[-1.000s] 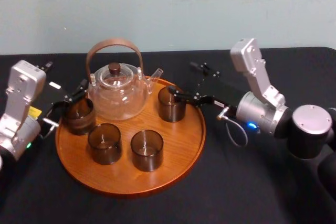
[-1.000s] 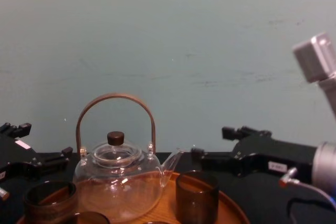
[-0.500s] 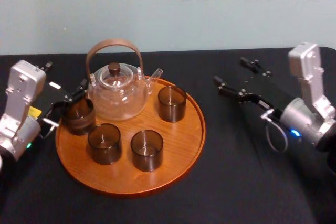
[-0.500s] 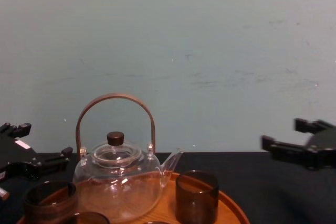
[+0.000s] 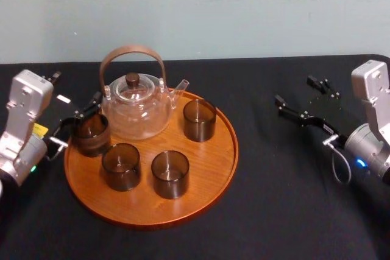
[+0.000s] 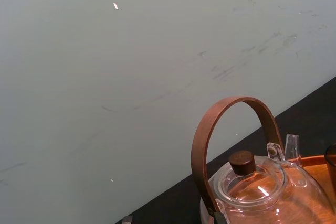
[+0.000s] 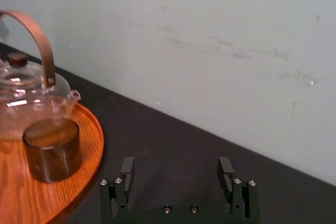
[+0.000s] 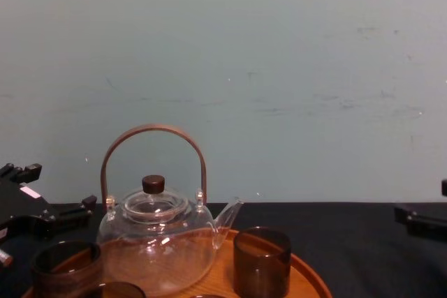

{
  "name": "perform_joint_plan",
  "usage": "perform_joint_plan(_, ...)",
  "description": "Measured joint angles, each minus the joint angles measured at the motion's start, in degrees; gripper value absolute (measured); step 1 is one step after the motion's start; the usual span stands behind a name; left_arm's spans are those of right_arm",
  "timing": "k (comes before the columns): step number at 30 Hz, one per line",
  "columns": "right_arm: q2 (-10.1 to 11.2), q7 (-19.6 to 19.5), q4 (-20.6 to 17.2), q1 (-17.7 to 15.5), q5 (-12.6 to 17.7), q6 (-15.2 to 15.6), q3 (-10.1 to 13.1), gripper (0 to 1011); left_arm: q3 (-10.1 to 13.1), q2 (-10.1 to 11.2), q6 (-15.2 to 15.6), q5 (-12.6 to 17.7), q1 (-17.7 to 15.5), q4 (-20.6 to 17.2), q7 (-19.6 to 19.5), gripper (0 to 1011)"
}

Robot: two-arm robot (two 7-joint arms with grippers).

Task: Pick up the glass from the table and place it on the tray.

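Right gripper (image 5: pixel 294 89) hovers over table (image 5: pixel 274 223), well right of tray (image 5: pixel 226 150), jaws spread wide, nothing between them. Left gripper (image 5: pixel 79 123) sits at the tray's left rim, just beside left glass (image 5: pixel 91 135); it is open, not gripping. Four glasses stand upright on the tray: left glass, front-left glass (image 5: pixel 121 166), front-right glass (image 5: pixel 170 174), and rear glass (image 5: pixel 199 120) near the spout of teapot (image 5: pixel 135 98). Every glass I can see is on the tray. Judgement: placing looks done, with the rear glass standing free, well inside the rim. Remaining, at most: park both arms.
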Motion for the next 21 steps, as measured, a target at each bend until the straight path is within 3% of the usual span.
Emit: perform_joint_plan(21, -0.11, 0.04, 0.11, 0.13, -0.1, 0.17, -0.08, 1003, 0.0, 0.0, 0.0, 0.0, 0.0, 0.0, 0.0, 1001)
